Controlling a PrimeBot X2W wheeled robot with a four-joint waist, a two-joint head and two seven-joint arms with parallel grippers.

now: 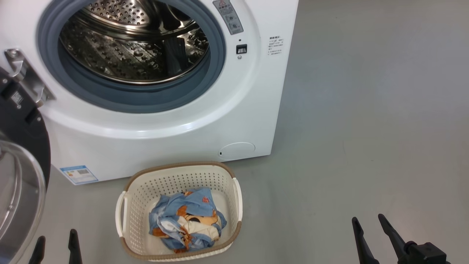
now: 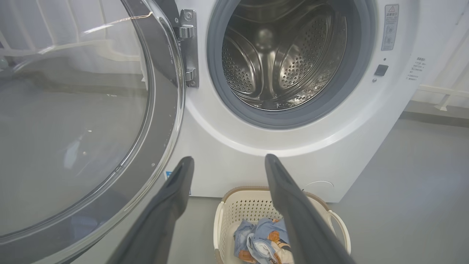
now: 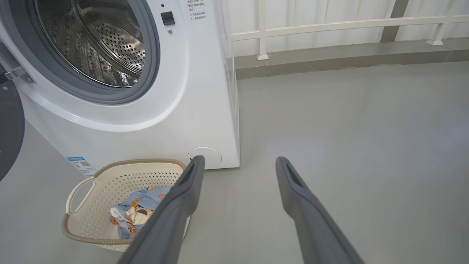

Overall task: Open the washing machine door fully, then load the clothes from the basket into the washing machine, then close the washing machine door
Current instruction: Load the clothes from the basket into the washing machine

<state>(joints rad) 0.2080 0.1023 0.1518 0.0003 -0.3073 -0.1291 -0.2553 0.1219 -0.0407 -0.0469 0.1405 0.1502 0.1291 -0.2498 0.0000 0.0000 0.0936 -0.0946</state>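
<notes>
Left gripper [image 1: 56, 237] and right gripper [image 1: 368, 220] hang wide open and empty, either side of the basket [image 1: 179, 167]. Behind the basket stands the washing machine [image 1: 165, 139], the washing machine door [image 1: 27, 137] swung out to the basket's left. Loading seems next: one gripper must close on the clothes [image 1: 187, 220] inside the basket

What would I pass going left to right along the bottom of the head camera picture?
left claw → basket → right claw
</notes>
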